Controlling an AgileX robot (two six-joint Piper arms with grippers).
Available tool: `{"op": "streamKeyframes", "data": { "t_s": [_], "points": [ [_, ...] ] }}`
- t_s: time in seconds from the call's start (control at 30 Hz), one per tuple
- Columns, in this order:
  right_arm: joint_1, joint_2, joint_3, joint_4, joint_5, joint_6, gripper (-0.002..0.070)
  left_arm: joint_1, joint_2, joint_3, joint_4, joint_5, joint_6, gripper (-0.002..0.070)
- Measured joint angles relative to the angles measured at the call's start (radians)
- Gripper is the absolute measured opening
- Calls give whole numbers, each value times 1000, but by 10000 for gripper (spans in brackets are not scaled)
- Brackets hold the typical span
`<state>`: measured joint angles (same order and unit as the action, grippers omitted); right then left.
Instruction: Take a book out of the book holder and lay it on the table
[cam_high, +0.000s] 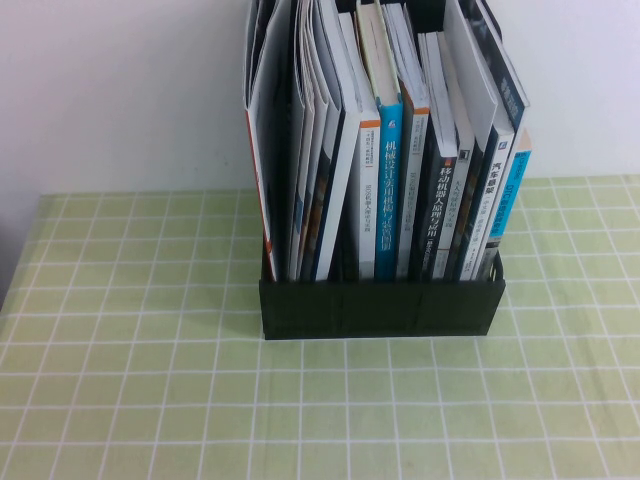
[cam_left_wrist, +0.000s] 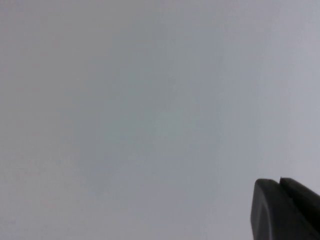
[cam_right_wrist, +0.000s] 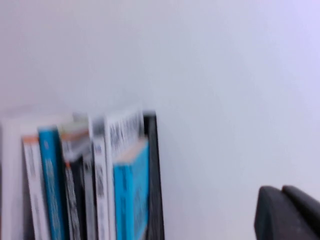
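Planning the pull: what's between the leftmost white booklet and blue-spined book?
High view: several thin booklets, upright in the book holder. Left hand, right hand: outside that view, seen only in its wrist view.

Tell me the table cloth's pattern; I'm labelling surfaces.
Pale green table cloth with a white grid of squares, clearest in the high view.
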<state>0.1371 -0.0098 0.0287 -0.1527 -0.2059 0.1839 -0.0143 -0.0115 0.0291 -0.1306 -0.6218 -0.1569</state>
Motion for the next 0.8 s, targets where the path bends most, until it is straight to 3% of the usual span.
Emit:
{"op": "streamKeyframes", "data": {
  "t_s": [0.2, 0.3, 0.4, 0.5, 0.7, 0.8],
  "points": [
    [0, 0, 0, 115, -446, 0, -2, 0, -2, 0, 14, -145, -176, -1],
    [0, 0, 0, 224, -679, 8, -2, 0, -2, -62, 48, -83, -225, -1],
    [0, 0, -56, 321, -754, 31, -2, 0, -2, -200, 82, 65, -277, -1],
    [0, 0, -194, 348, -638, 38, -2, 0, 12, -349, 92, 245, -297, -1],
    [0, 36, -593, 338, -73, 1, -2, -4, 207, -638, 101, 540, -308, -1],
    [0, 161, -752, 303, 157, -60, -2, -46, 330, -735, 103, 682, -309, -1]
  ]
}}
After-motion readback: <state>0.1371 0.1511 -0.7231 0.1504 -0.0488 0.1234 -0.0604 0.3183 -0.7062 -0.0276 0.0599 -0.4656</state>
